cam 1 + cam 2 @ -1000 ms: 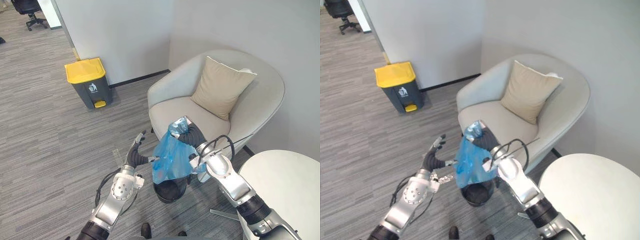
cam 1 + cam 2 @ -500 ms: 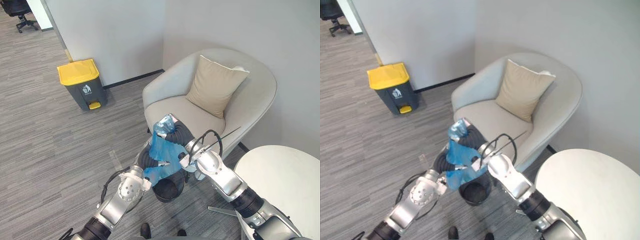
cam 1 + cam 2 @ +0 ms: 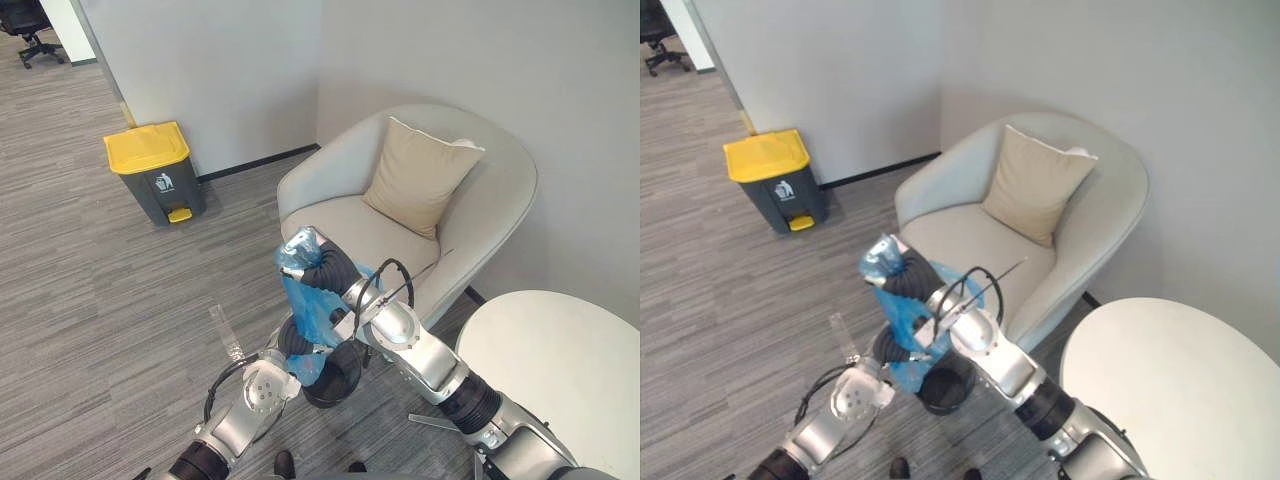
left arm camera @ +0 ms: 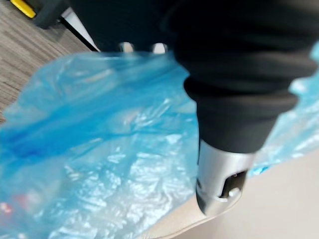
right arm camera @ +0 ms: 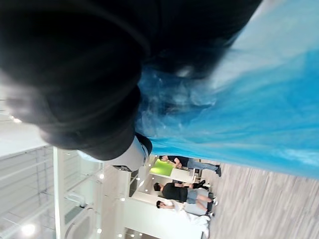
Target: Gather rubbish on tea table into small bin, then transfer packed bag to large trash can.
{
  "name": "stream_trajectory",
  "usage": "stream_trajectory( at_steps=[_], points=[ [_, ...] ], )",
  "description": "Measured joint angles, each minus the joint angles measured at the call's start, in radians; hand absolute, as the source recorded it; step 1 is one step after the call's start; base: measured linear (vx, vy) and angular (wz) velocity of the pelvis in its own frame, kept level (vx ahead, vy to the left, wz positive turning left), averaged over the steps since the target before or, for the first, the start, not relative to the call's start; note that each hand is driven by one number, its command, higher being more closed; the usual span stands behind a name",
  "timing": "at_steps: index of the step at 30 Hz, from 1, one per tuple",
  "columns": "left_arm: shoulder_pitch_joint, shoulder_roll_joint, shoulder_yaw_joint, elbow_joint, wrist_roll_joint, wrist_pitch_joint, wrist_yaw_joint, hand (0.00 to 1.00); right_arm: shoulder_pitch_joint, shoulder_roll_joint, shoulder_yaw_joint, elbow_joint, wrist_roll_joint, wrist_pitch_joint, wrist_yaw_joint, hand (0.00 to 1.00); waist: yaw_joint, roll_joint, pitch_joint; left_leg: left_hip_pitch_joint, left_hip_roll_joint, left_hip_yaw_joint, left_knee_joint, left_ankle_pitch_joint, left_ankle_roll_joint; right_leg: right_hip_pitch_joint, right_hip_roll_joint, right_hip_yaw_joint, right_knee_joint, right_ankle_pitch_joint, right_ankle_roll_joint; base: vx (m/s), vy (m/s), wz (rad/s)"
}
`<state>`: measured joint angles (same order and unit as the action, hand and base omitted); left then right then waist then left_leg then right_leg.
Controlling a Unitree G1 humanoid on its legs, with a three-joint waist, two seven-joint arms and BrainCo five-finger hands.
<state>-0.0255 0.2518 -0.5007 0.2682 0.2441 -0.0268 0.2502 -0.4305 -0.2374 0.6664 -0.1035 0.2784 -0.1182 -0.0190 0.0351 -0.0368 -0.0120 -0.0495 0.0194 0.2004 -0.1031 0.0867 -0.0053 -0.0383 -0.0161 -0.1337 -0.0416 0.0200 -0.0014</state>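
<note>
Right hand (image 3: 323, 264) fisted on gathered neck of bag (image 3: 308, 302), soft, light, slippery, above bin (image 3: 345, 372); left hand (image 3: 287, 346) beside bin, state cannot tell

Bag (image 3: 308, 305) just above small bin (image 3: 338, 378); bin on floor (image 3: 100, 300) before armchair (image 3: 340, 222). Cushion (image 3: 420, 178) on armchair. Trash can (image 3: 155, 172) far left, against wall (image 3: 220, 70). Table (image 3: 560, 350) right.

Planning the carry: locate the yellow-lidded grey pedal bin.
The yellow-lidded grey pedal bin stands upper left in the left eye view, on the carpet against the white wall, left of the pale armchair.
</note>
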Motion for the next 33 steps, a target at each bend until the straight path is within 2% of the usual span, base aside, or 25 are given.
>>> stream_trajectory(
  at_steps=[2, 6, 7, 13, 25, 30, 31, 33],
  points=[
    [0.001, -0.029, 0.002, 0.017, 0.050, 0.039, 0.008, 0.00, 0.000, 0.013, 0.035, 0.000, -0.001, 0.000, 0.001, 1.00, -0.001, 0.000, 0.000, 0.000, 0.001, 0.000, 0.000, -0.001, -0.001, -0.001, 0.001, 0.001, 0.000, 0.000, 0.000, 0.00, 0.000, 0.00],
    [0.001, -0.053, 0.006, 0.018, 0.101, 0.043, 0.040, 0.00, 0.000, 0.045, 0.062, 0.000, 0.000, 0.000, 0.002, 1.00, -0.001, 0.000, 0.000, 0.000, 0.002, 0.000, 0.000, -0.001, -0.001, -0.001, 0.001, 0.002, 0.001, 0.000, 0.000, 0.00, 0.000, 0.00],
    [0.001, -0.056, 0.012, 0.019, 0.111, 0.046, 0.049, 1.00, 0.000, 0.047, 0.063, 0.000, 0.001, 0.000, 0.002, 1.00, -0.001, 0.000, 0.000, 0.000, 0.002, 0.000, 0.000, -0.001, -0.001, -0.001, 0.001, 0.002, 0.001, 0.000, 0.000, 0.00, 0.000, 0.00],
    [0.001, -0.084, 0.053, 0.022, 0.127, 0.078, 0.117, 1.00, 0.000, 0.077, 0.103, 0.000, 0.041, 0.000, 0.007, 1.00, -0.002, 0.000, 0.000, 0.000, 0.002, 0.001, 0.000, -0.001, -0.001, -0.001, 0.002, 0.003, 0.001, 0.000, 0.000, 0.00, 0.000, 0.00],
    [0.000, -0.106, 0.104, 0.064, 0.103, 0.081, 0.146, 1.00, 0.022, 0.088, 0.133, 0.000, 0.074, -0.003, 0.025, 1.00, -0.012, 0.001, -0.001, 0.006, 0.002, 0.005, 0.000, -0.001, -0.002, -0.001, 0.001, 0.007, 0.001, 0.001, -0.001, 0.00, 0.000, 0.00],
    [0.000, -0.108, 0.123, 0.064, 0.065, 0.081, 0.158, 1.00, 0.061, 0.088, 0.133, 0.000, 0.069, -0.024, 0.032, 1.00, -0.022, 0.001, -0.001, 0.006, 0.002, 0.005, 0.000, -0.001, -0.002, 0.000, 0.001, 0.007, 0.001, 0.001, -0.001, 0.00, 0.000, 0.00],
    [0.000, -0.107, 0.124, 0.064, 0.064, 0.081, 0.158, 1.00, 0.063, 0.088, 0.133, 0.000, 0.068, -0.026, 0.032, 0.00, -0.023, 0.001, -0.001, 0.006, 0.002, 0.005, 0.000, -0.001, -0.002, 0.000, 0.001, 0.007, 0.001, 0.001, -0.001, 0.00, 0.000, 0.00],
    [0.000, -0.108, 0.130, 0.063, 0.052, 0.081, 0.158, 1.00, 0.072, 0.088, 0.130, 0.000, 0.045, -0.031, 0.030, 0.00, -0.026, 0.002, -0.001, 0.007, 0.002, 0.005, 0.000, -0.001, -0.002, 0.000, 0.001, 0.007, 0.001, 0.001, -0.001, 0.00, 0.000, 0.00]
  ],
)
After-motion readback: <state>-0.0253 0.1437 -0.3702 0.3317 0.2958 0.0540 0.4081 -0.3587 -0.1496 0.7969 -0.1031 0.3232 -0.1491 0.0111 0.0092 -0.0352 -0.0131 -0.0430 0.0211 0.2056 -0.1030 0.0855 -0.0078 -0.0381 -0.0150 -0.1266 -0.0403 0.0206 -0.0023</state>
